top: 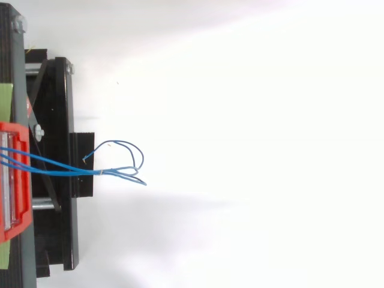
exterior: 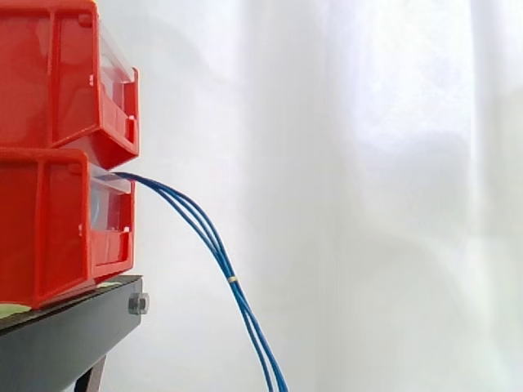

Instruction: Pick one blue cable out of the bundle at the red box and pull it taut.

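So the blue cables point(exterior: 233, 278) come out of the front of the lower red bin point(exterior: 49, 229), right at the top of its opening, and just droop down and to the right in a slack curve until they leave the bottom edge of the side view. There's a second red bin point(exterior: 49, 73) stacked on top of it, and both sit on the black stand point(exterior: 73, 331) in front of the white curtain point(exterior: 368, 163).

From the top view the strands run from the bin across the stand, get pinched together by a little pale tie point(top: 102, 173) just past the stand's edge, then fan out into loose ends. One curls back in a loop point(top: 129, 144) and the others stick out a bit further.

As for the hand, I honestly can't tell if its fingers are released or clenched, but they're well clear of the cables. The cables hang free, nothing touching them.
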Robot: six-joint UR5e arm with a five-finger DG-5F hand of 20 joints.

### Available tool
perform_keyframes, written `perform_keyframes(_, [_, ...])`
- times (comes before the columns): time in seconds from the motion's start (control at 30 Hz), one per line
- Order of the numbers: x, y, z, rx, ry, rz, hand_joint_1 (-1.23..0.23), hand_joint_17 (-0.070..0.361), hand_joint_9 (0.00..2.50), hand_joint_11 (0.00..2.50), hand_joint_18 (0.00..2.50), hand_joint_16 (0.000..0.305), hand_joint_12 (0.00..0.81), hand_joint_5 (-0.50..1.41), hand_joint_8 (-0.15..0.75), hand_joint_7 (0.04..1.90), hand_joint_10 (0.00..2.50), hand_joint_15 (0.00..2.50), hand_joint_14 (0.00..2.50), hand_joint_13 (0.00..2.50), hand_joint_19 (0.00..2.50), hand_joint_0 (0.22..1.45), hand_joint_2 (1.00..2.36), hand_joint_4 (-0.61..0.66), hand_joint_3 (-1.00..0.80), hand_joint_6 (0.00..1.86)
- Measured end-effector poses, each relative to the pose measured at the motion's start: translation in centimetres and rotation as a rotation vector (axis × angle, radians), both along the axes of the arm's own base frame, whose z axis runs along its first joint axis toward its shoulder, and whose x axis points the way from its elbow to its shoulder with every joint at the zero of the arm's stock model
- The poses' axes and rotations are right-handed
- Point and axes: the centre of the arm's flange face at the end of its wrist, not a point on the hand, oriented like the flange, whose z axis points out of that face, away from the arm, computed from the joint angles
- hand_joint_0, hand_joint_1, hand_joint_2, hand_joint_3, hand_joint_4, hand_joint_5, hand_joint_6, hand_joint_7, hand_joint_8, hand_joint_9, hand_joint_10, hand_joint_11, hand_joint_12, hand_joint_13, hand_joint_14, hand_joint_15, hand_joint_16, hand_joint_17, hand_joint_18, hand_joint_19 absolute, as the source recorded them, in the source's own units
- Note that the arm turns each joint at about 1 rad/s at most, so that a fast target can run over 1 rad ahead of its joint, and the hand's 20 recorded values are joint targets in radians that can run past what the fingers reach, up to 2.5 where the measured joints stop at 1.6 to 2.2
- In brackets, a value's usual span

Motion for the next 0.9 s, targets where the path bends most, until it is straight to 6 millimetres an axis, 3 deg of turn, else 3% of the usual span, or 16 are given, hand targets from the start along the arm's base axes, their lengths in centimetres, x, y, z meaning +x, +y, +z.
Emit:
perform_keyframes(0.17, [0.03, 0.1, 0.0, 0.0, 0.0, 0.001, -0.63, 0.152, 0.52, 0.47, 0.35, 0.068, 0.423, -0.18, 0.351, 0.84, 0.01, 0.22, 0.01, 0.46, 0.24, 0.46, 1.0, 0.3, -0.5, 0.5])
perform_keyframes(0.63, [0.06, 0.4, 0.07, 0.005, -0.001, 0.006, -0.74, 0.141, 0.54, 0.56, 0.43, 0.063, 0.409, -0.17, 0.336, 0.92, 0.01, 0.29, 0.01, 0.55, 0.27, 0.51, 1.0, 0.32, -0.5, 0.5])
perform_keyframes(0.7, [0.05, 0.47, 0.1, 0.011, -0.001, 0.006, -0.72, 0.141, 0.52, 0.5, 0.42, 0.063, 0.41, -0.15, 0.343, 0.92, 0.01, 0.28, 0.01, 0.53, 0.26, 0.5, 1.0, 0.38, -0.5, 0.5])
perform_keyframes(0.9, [0.06, 0.68, 0.19, 0.056, 0.001, 0.006, -0.73, 0.139, 0.35, 0.2, 0.37, 0.062, 0.401, -0.15, 0.322, 0.91, 0.0, 0.22, 0.01, 0.45, 0.23, 0.5, 1.0, 0.4, -0.5, 0.5])
